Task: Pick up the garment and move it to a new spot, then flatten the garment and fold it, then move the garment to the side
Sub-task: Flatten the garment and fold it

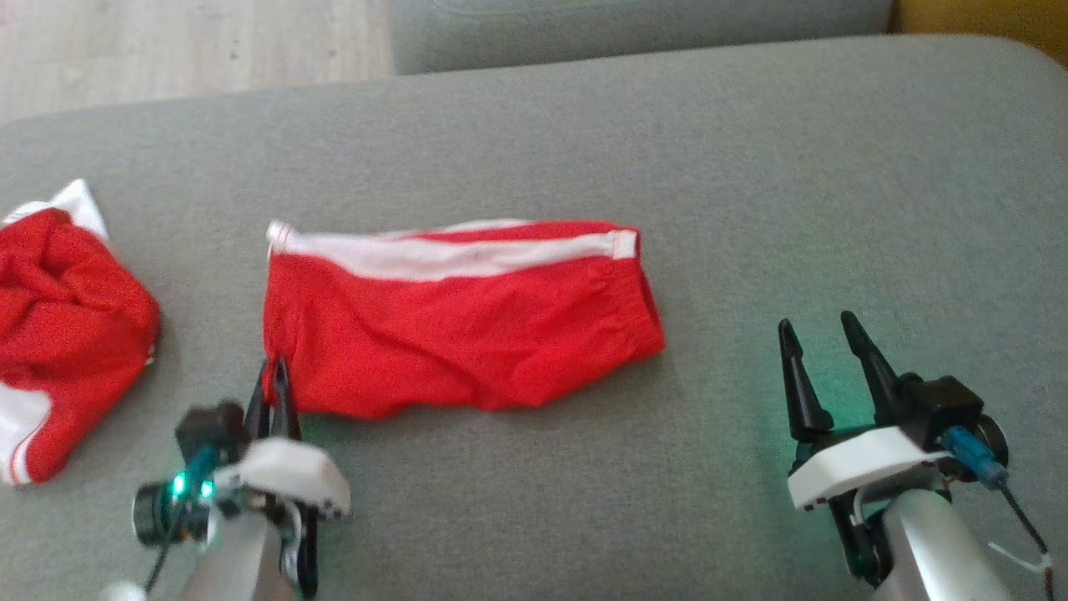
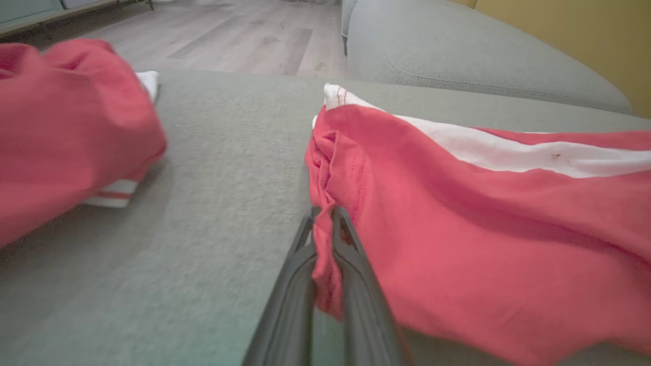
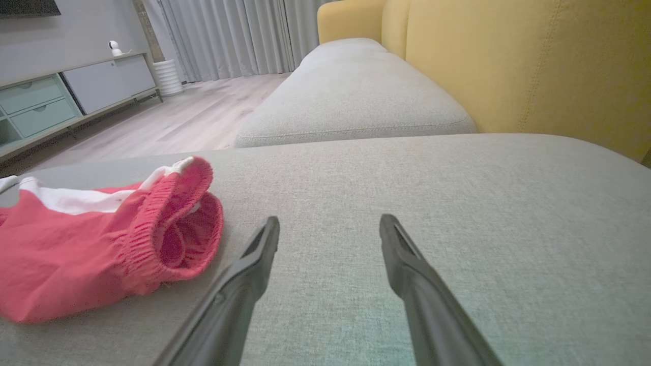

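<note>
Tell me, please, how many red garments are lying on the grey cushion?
2. The laid-out garment lies mid-way across the cushion, its near-left corner pinched by the left gripper; the crumpled garment sits at the head view's left edge, partly cut off.

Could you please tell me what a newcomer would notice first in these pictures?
The bright red fabric shorts with a white side stripe lie across the middle of the grey upholstered sofa cushion, the left hand shut on their near left corner. Next come a crumpled red-and-white garment at the cushion's left edge and the right hand, open over bare cushion.
</note>
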